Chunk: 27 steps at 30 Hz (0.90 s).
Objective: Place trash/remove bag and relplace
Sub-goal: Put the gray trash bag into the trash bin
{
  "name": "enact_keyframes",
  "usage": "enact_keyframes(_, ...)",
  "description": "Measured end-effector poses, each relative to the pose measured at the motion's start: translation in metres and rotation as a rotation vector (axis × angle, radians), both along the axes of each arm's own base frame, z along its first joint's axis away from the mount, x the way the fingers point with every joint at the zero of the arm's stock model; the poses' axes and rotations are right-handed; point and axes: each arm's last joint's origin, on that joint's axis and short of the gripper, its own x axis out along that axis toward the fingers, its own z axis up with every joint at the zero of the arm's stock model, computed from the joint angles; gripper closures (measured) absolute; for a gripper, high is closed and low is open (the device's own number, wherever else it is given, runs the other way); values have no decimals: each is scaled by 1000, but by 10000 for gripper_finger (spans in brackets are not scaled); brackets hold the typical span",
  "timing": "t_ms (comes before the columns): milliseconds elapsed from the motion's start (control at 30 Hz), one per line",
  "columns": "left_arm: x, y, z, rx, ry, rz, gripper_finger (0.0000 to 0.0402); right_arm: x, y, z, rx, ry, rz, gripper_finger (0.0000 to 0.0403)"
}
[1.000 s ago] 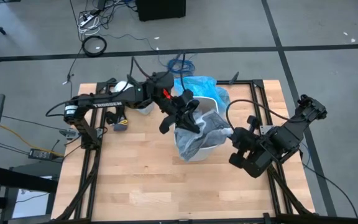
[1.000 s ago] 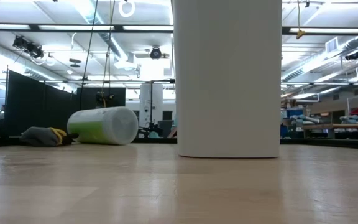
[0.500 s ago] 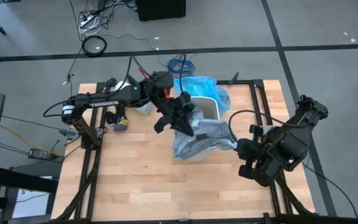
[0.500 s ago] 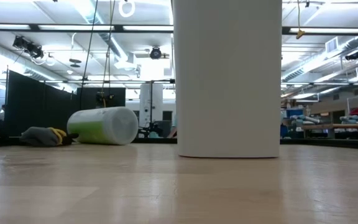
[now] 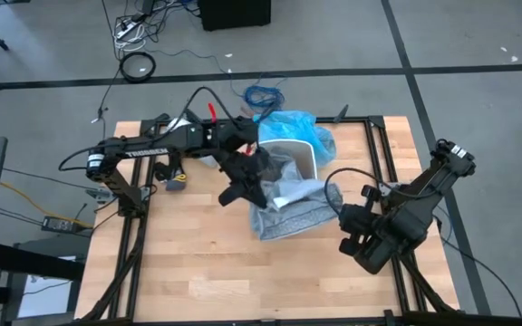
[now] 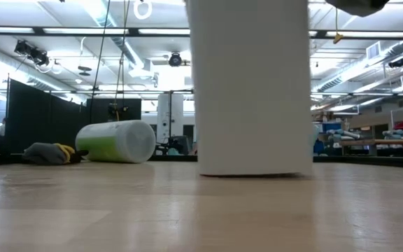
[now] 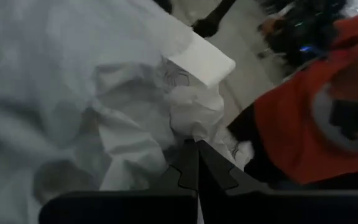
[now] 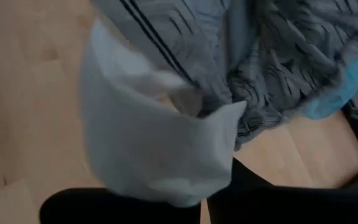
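Grey liner [image 5: 290, 215] draped over the white bin [image 5: 290, 156] mid-surface, blue bag [image 5: 290, 125] behind. Left claw [image 5: 248, 181] pressed together, pinching liner. Right claw [image 5: 362, 243] beside the bin; grip impossible to tell. Thin, limp, slippery: probably best pinched at the hem.

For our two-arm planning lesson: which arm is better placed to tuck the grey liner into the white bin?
Probably the left: the left gripper is over the mouth of the white bin, shut on the grey liner. The right gripper sits beside the bin, off its rim.
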Motion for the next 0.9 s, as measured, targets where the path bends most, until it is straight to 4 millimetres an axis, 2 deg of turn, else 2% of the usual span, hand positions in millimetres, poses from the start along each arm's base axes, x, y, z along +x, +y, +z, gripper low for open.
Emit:
enact_keyframes(233, -26, 9, 13, 130, -3, 70, 400, 1, -1, -10, -20, 24, 9, 403)
enact_keyframes(400, -29, 9, 27, 146, -96, 121, 400, 7, 3, -12, -16, 1, 74, 389)
enact_keyframes(567, -30, 9, 32, 134, -118, 130, 400, 24, 5, -9, 4, -53, 169, 327)
enact_keyframes(733, -33, 8, 28, 131, -69, 123, 398, 35, -3, -7, 26, -71, 154, 247)
enact_keyframes(900, -35, 9, 30, 135, -78, 130, 398, 40, -6, 15, 41, -115, 182, 201)
